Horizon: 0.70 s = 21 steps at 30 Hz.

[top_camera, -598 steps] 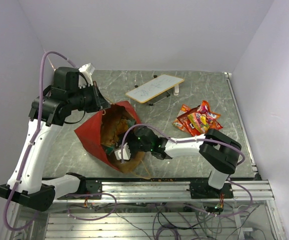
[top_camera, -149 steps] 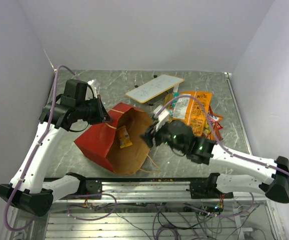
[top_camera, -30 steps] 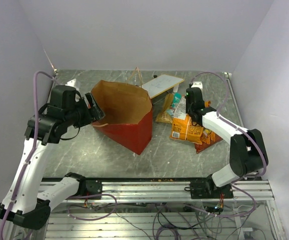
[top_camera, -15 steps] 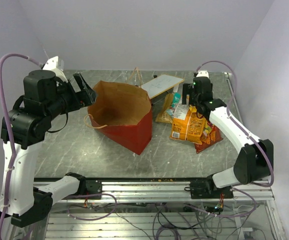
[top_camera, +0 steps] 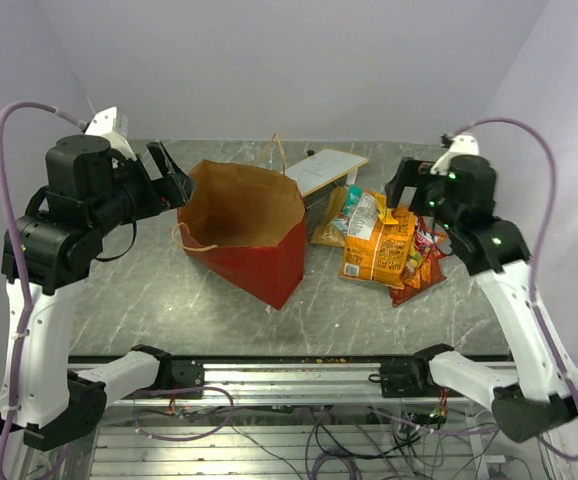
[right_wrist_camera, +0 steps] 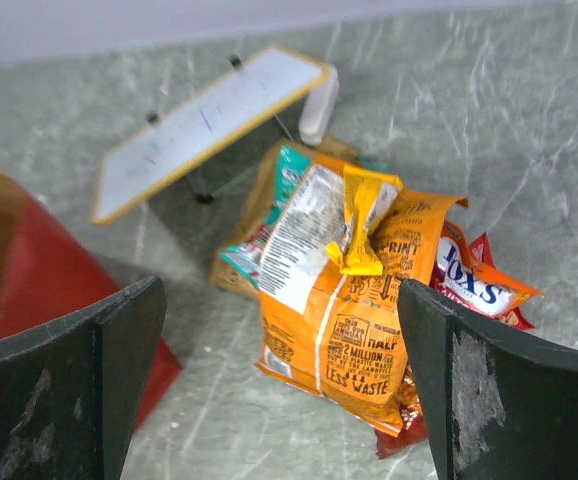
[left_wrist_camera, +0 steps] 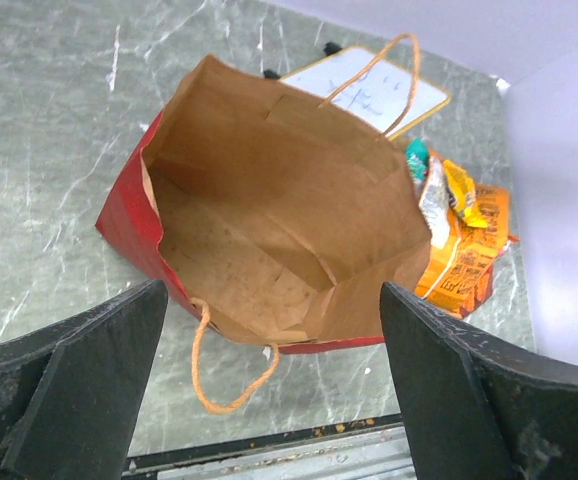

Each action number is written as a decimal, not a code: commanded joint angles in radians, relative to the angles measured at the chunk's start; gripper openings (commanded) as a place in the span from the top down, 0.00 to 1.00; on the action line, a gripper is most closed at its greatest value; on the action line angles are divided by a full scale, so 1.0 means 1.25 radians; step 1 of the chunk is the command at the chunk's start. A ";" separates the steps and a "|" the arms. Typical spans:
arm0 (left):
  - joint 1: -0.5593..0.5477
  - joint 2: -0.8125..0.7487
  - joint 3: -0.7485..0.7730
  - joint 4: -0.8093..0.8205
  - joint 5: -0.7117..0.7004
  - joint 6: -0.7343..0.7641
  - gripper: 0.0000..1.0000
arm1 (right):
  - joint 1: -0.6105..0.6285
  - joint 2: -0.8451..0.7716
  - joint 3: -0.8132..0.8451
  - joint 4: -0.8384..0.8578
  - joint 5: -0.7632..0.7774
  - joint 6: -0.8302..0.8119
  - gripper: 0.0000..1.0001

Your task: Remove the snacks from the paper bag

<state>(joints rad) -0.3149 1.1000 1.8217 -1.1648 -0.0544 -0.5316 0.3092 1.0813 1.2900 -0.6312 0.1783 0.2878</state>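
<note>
The paper bag (top_camera: 254, 230) stands upright at mid-table, red outside, mouth open upward. In the left wrist view the paper bag (left_wrist_camera: 269, 220) shows only bare brown kraft inside. The snacks (top_camera: 379, 243) lie heaped on the table right of it: an orange chip bag (right_wrist_camera: 369, 300) topped by a small yellow packet (right_wrist_camera: 361, 215), with teal, gold-brown and red packs around. My left gripper (top_camera: 172, 178) hangs open above the bag's left rim, holding nothing. My right gripper (top_camera: 409, 188) hangs open above the heap, apart from it.
A white tan-edged board (top_camera: 327, 168) lies on small legs behind the bag and the snacks. One orange string handle (left_wrist_camera: 231, 370) droops over the bag's near side and another (top_camera: 273, 152) sticks up at the back. Walls close in on three sides.
Both grippers have opened and risen. The left one came off the bag's left rim. The right one let go at the snack heap and pulled up and to the right.
</note>
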 commanded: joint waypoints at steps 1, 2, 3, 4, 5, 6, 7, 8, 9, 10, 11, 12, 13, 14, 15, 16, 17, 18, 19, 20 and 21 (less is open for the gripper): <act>0.005 -0.021 0.079 0.036 0.035 0.010 0.02 | -0.002 -0.098 0.134 -0.152 -0.002 0.051 0.00; 0.005 -0.026 0.095 0.035 0.042 0.011 0.02 | -0.002 -0.104 0.175 -0.189 -0.001 0.064 0.00; 0.005 -0.029 0.112 0.032 0.048 0.012 0.02 | -0.003 -0.106 0.237 -0.226 0.007 0.084 0.00; 0.005 -0.034 0.125 0.029 0.051 0.015 0.02 | -0.003 -0.108 0.279 -0.258 0.008 0.092 0.00; 0.005 -0.044 0.136 0.029 0.052 0.015 0.02 | -0.003 -0.106 0.320 -0.285 0.000 0.095 0.00; 0.005 -0.054 0.141 0.030 0.051 0.013 0.02 | -0.002 -0.103 0.363 -0.310 -0.007 0.092 0.00; 0.005 -0.068 0.146 0.034 0.048 0.010 0.02 | -0.002 -0.098 0.406 -0.337 -0.010 0.089 0.00; 0.005 -0.083 0.146 0.039 0.047 0.008 0.01 | -0.002 -0.095 0.444 -0.358 -0.011 0.090 0.00; 0.005 -0.096 0.147 0.045 0.044 0.007 0.01 | -0.002 -0.094 0.473 -0.373 -0.011 0.090 0.00; 0.005 -0.111 0.149 0.048 0.040 0.006 0.01 | -0.003 -0.094 0.498 -0.385 -0.011 0.091 0.00; 0.005 -0.123 0.153 0.050 0.033 0.005 0.01 | -0.002 -0.095 0.520 -0.395 -0.011 0.092 0.00; 0.005 -0.138 0.158 0.051 0.025 0.003 0.01 | -0.003 -0.094 0.539 -0.406 -0.010 0.095 0.00; 0.005 -0.148 0.161 0.051 0.017 0.003 0.00 | -0.002 -0.094 0.559 -0.416 -0.010 0.099 0.00; 0.005 -0.157 0.165 0.050 0.008 0.003 0.00 | -0.003 -0.095 0.572 -0.422 -0.010 0.101 0.00; 0.005 -0.164 0.168 0.049 0.000 0.002 0.00 | -0.003 -0.095 0.583 -0.427 -0.011 0.104 0.00; 0.005 -0.168 0.171 0.047 -0.004 0.003 0.00 | -0.003 -0.096 0.590 -0.432 -0.009 0.107 0.00; 0.005 -0.171 0.175 0.046 -0.007 0.003 0.00 | -0.002 -0.098 0.593 -0.434 -0.008 0.112 0.00; 0.005 -0.171 0.179 0.043 -0.008 0.003 0.00 | -0.003 -0.099 0.596 -0.434 -0.008 0.114 0.00; 0.005 -0.169 0.186 0.038 -0.009 0.001 0.00 | -0.003 -0.099 0.598 -0.435 -0.009 0.115 0.00; 0.005 -0.164 0.195 0.031 -0.011 -0.005 0.00 | -0.003 -0.100 0.600 -0.435 -0.009 0.116 0.00; 0.005 -0.159 0.204 0.026 -0.011 -0.010 0.00 | -0.002 -0.101 0.600 -0.433 -0.007 0.117 0.00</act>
<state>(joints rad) -0.3149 0.8707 2.0514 -1.1305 -0.0418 -0.5312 0.3092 0.9478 2.0254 -1.1278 0.1741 0.4156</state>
